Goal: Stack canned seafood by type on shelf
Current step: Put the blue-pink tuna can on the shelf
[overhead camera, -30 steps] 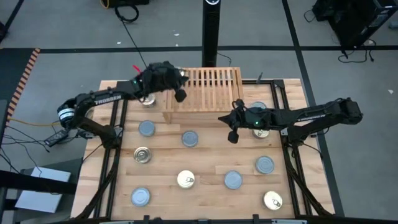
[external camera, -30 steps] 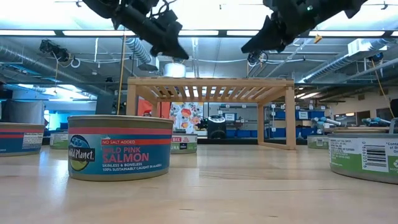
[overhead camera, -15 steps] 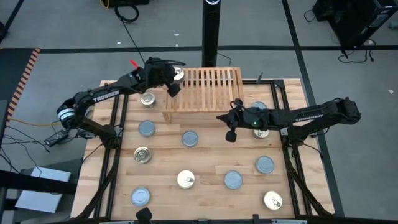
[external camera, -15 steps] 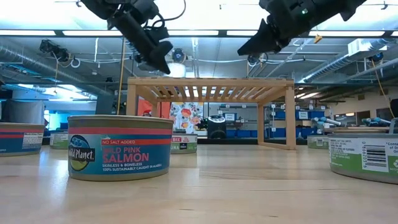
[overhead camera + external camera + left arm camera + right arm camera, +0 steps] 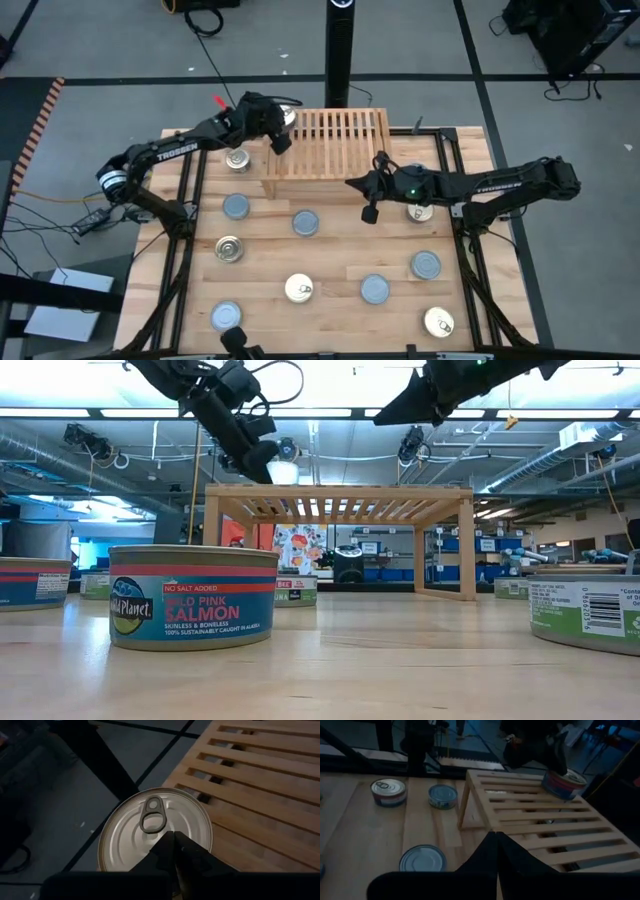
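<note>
A tin with a gold pull-tab lid point(image 5: 287, 117) point(image 5: 150, 827) point(image 5: 563, 784) stands on the far left corner of the slatted wooden shelf point(image 5: 335, 140) point(image 5: 340, 500). My left gripper point(image 5: 279, 143) point(image 5: 173, 836) is shut, slanting down, its tips at the near rim of that tin's lid. My right gripper point(image 5: 370, 213) point(image 5: 496, 836) is shut and hangs in the air off the shelf's near right corner, holding nothing. Several more tins stand on the table, among them a gold-lidded one point(image 5: 237, 158) and a blue-silver one point(image 5: 235, 206) left of the shelf. My left gripper's shut fingertips point(image 5: 170, 842) stand over the near rim point(image 5: 155, 847) of the gold lid, coming from the table's left and slanting down. I cannot tell whether they touch the tin. The tin stands upright on the shelf's slats.
More tins stand in the table's middle and near half point(image 5: 305, 222) point(image 5: 299, 289) point(image 5: 374, 289) point(image 5: 426, 265) point(image 5: 438, 321) point(image 5: 226, 316) point(image 5: 229, 248), and two lie partly under my right arm point(image 5: 418, 210). A salmon tin point(image 5: 193, 595) stands close to the low camera. A black post point(image 5: 340, 50) rises behind the shelf.
My left gripper has drawn back toward the table's far left corner and tipped further down, so the gold-lidded tin on the shelf's corner, covered by the arm a second ago, now shows. My right gripper has risen a little. Both have stayed shut.
</note>
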You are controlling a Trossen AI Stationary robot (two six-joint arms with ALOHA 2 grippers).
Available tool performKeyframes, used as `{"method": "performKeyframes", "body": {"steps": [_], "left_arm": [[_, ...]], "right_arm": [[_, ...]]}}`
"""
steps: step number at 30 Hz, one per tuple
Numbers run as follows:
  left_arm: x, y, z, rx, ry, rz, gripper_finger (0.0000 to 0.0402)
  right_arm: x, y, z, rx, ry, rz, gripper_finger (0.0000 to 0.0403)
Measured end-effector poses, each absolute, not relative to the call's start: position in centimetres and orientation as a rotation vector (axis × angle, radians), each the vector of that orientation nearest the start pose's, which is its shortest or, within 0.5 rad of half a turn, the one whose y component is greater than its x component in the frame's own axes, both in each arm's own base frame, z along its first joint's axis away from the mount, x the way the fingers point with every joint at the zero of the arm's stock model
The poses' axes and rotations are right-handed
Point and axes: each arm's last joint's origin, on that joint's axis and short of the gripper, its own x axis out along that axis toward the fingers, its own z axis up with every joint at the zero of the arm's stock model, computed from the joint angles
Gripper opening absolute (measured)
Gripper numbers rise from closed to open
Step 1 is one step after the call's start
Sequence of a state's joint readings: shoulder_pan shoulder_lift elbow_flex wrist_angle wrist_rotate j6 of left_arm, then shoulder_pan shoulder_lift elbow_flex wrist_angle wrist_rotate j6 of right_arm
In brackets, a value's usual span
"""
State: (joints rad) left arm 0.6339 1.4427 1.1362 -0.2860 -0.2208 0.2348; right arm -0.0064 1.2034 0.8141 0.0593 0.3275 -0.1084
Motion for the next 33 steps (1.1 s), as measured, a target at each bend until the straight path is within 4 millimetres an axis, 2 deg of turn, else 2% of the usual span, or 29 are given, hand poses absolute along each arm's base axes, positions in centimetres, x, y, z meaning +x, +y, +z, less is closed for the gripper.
{"method": "performKeyframes", "body": {"steps": [33], "left_arm": [[24.95, 19.64, 29.36, 0.102, 0.712, 0.861, 0.0019]], "right_arm": [[26.41, -1.45, 28.08, -0.18, 0.36, -0.315, 0.0008]]}}
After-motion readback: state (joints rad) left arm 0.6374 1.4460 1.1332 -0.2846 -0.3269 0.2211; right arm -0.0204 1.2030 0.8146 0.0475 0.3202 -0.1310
